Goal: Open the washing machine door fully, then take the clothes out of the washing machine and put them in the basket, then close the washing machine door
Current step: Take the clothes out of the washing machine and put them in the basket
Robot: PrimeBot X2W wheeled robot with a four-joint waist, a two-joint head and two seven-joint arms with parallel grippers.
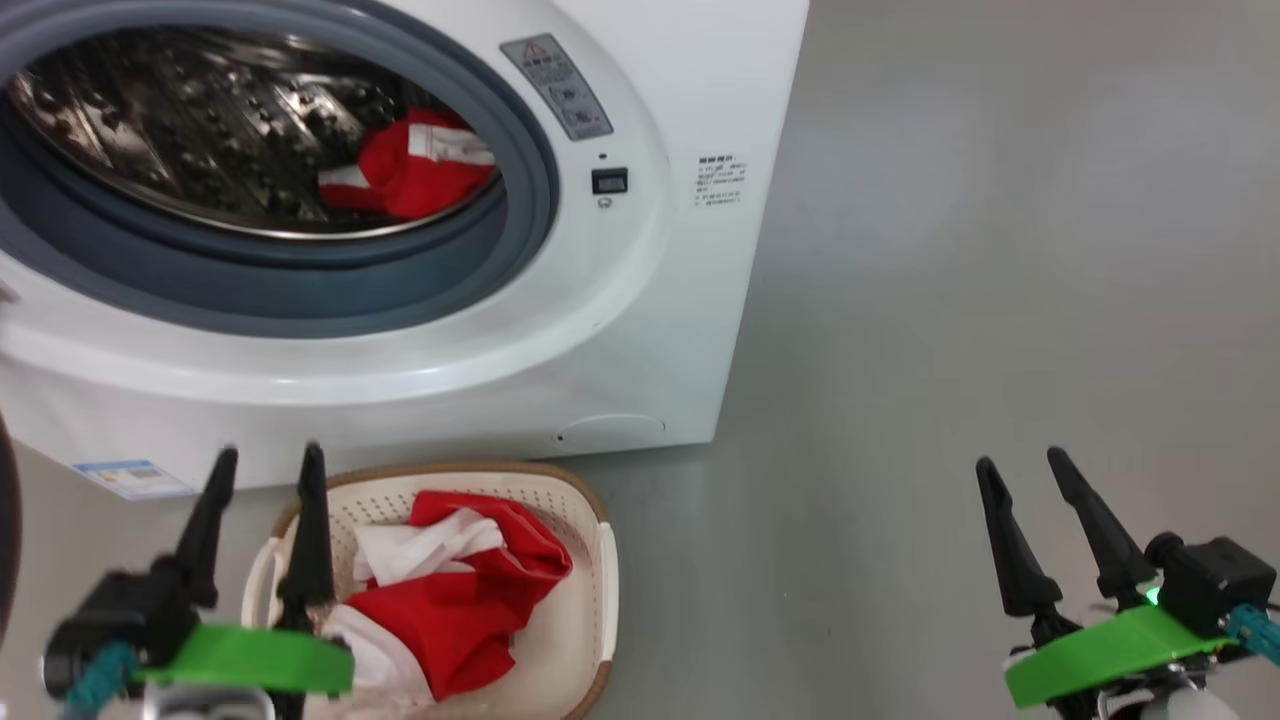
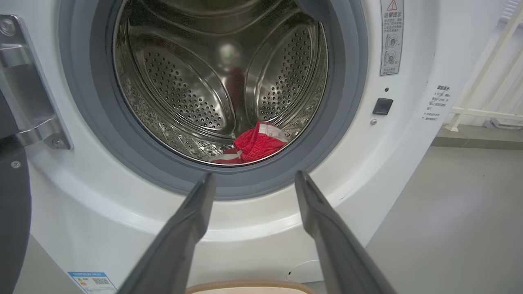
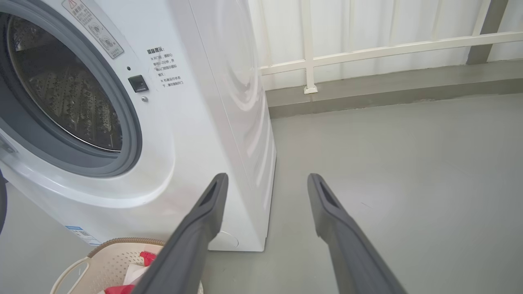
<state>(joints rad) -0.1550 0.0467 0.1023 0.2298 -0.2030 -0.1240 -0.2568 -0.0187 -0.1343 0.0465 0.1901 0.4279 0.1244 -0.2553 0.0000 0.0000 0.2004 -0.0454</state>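
The large round washing machine door with the glossy black rim point(image 2: 11, 220) is seen swung wide to the left of the big white front-loading washing machine point(image 1: 640, 330), so the opening step is judged to be done. The unloading is judged to be partly done. A heap of soft red and white fabric clothes point(image 1: 460, 600) is already held in the small cream-white perforated plastic basket with the brown woven-look rim point(image 1: 607, 580). The basket is set on the grey floor point(image 1: 950, 300) just in front of the machine, below its round mouth.

One more red and white garment point(image 1: 415, 170) is left inside the machine, lying low at the front right of the perforated steel drum point(image 2: 184, 90), close behind the grey rubber ring point(image 1: 300, 285). No other fabric is made out in the drum. That piece is judged to be what must be fetched next, and the door is yet to be shut after it.

The left gripper point(image 1: 270, 453) is held in front of the machine, above the basket's left side. Its two long dark fingers are spread wide and pointed at the mouth, and nothing is gripped. The right gripper point(image 1: 1021, 460) is held off to the right of the machine, over the floor, likewise spread wide and empty.
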